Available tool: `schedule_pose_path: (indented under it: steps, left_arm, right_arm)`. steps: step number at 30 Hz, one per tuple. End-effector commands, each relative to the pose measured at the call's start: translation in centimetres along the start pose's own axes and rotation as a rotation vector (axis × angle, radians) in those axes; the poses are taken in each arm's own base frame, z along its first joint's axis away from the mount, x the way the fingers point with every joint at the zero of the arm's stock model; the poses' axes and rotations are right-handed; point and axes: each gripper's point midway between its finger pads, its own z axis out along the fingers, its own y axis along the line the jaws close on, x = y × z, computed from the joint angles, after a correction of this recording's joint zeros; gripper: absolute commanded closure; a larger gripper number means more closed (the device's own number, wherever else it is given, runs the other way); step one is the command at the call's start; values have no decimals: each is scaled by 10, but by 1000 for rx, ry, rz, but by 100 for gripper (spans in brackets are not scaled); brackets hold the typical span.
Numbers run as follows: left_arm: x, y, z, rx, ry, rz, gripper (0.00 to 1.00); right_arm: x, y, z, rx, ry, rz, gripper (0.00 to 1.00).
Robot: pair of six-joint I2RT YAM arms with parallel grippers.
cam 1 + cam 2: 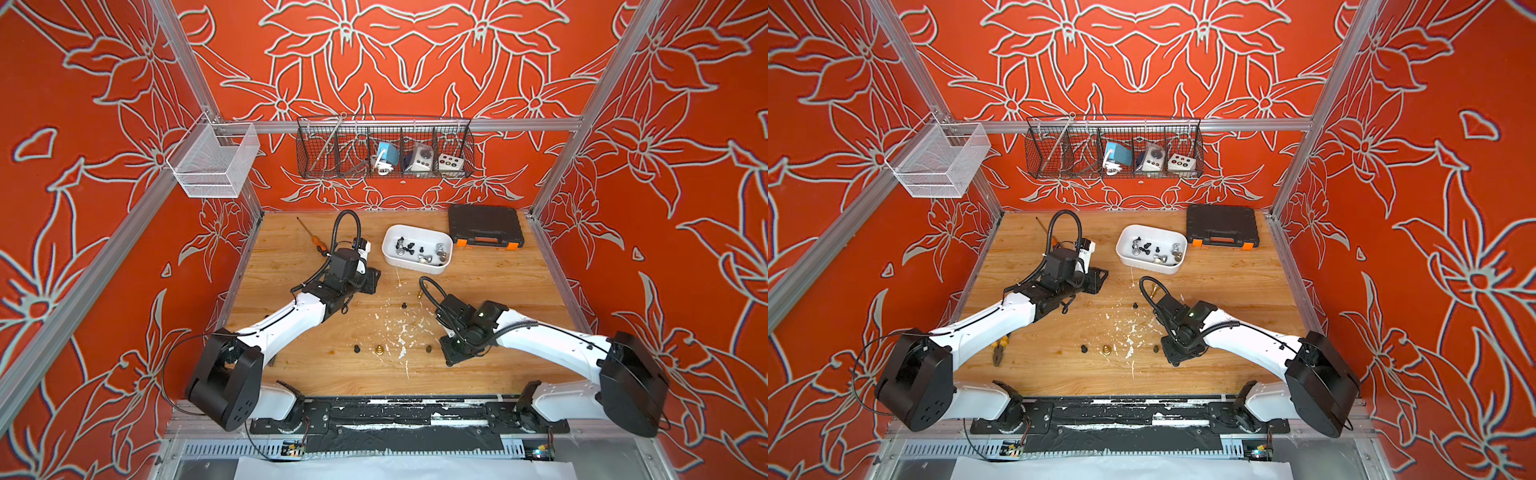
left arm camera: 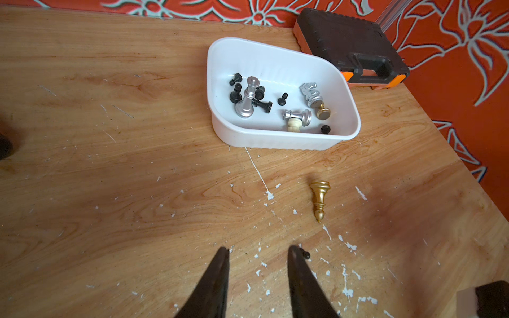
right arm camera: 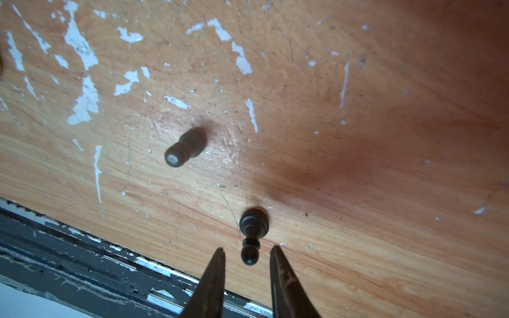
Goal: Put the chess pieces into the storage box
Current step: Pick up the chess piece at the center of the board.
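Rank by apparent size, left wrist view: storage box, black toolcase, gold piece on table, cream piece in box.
1. storage box
2. black toolcase
3. gold piece, nearer the camera
4. cream piece, partly hidden

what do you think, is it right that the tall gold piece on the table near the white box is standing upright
Not quite. The tall gold piece is on the table near the white box, but it is lying on its side, not standing upright. The left wrist view shows it.
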Motion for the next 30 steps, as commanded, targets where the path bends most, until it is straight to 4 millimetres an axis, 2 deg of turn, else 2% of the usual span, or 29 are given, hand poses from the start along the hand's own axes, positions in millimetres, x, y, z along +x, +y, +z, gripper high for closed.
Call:
schedule_pose_path:
  steps: [1, 17, 22, 30]
  left_arm:
    - [3, -1, -4, 5, 2, -7, 63]
    - [8, 0, -4, 7, 6, -15, 63]
    - [10, 1, -3, 4, 9, -14, 63]
    - [10, 2, -5, 2, 5, -13, 63]
  right_arm:
    - [-3, 0, -2, 29, 0, 4, 72]
    - [4, -3, 8, 77, 53, -10, 84]
    - [6, -4, 9, 88, 59, -11, 92]
    - [-7, 3, -4, 55, -6, -20, 94]
